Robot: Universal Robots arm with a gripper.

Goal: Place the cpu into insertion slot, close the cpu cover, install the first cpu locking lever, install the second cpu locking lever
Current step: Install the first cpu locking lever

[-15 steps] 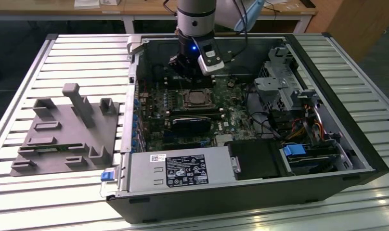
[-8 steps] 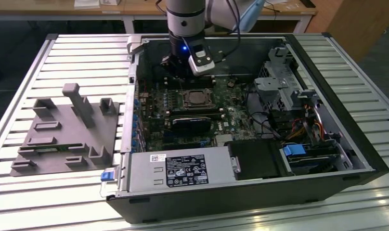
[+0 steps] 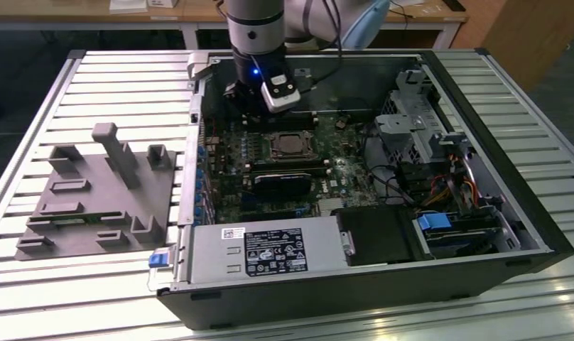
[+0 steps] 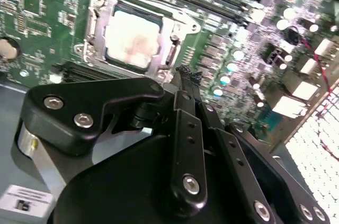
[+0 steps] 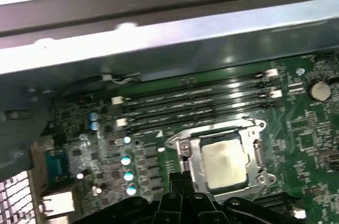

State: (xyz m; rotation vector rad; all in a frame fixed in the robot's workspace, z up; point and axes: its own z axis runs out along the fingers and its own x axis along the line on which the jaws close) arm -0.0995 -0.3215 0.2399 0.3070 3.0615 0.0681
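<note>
**Fig. — cpu seated in its socket, gripper alongside.**
L→R, exterior view: grey fixture tray (image 3: 88, 192) on the bench, then the open PC case (image 3: 363, 295). The cpu (image 3: 289, 146) lies flat in the insertion slot (image 3: 271, 145), mid-motherboard, w/ the cpu cover (image 4: 143, 3) down around it. The gripper (image 4: 183, 71) hovers just beside the slot's edge, jaws closed on nothing. The cpu is prob. light, stiff and fragile underneath; take it by opposite edges.
</note>
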